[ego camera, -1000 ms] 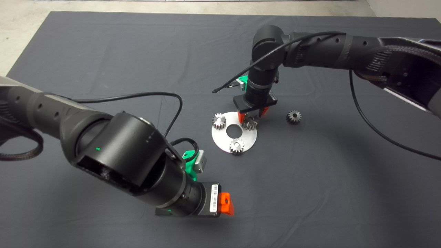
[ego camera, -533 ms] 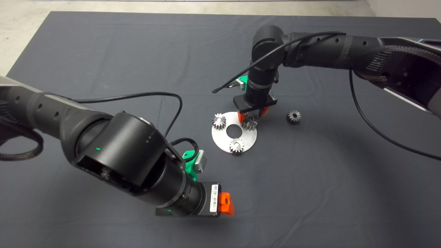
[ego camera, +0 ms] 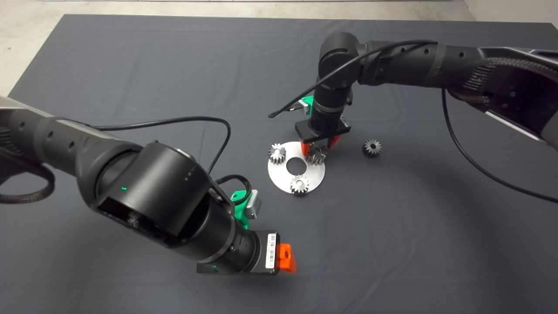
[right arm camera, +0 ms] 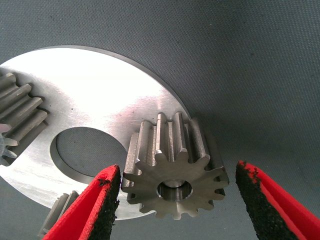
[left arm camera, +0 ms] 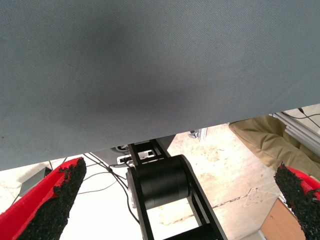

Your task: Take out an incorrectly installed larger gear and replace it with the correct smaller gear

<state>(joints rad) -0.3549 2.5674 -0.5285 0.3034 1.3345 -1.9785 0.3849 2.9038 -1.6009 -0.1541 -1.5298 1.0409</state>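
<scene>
The larger gear (ego camera: 317, 156) stands on the right edge of a round silver plate (ego camera: 283, 174) with a centre hole. In the right wrist view it (right arm camera: 175, 175) shows flared teeth and a dark centre hole. My right gripper (ego camera: 321, 146) is lowered over it, open, with one red finger on each side and a gap on the right side (right arm camera: 177, 167). The smaller gear (ego camera: 371, 148), dark grey, lies on the mat to the right of the plate. My left gripper (ego camera: 285, 257) is parked low at the front, open and empty (left arm camera: 179, 169).
Two brighter small silver gears sit on the plate, one at its left edge (ego camera: 277, 153) and one at its front edge (ego camera: 299, 184). The left arm fills the front left of the mat. A black cable (ego camera: 279, 112) hangs beside the right wrist.
</scene>
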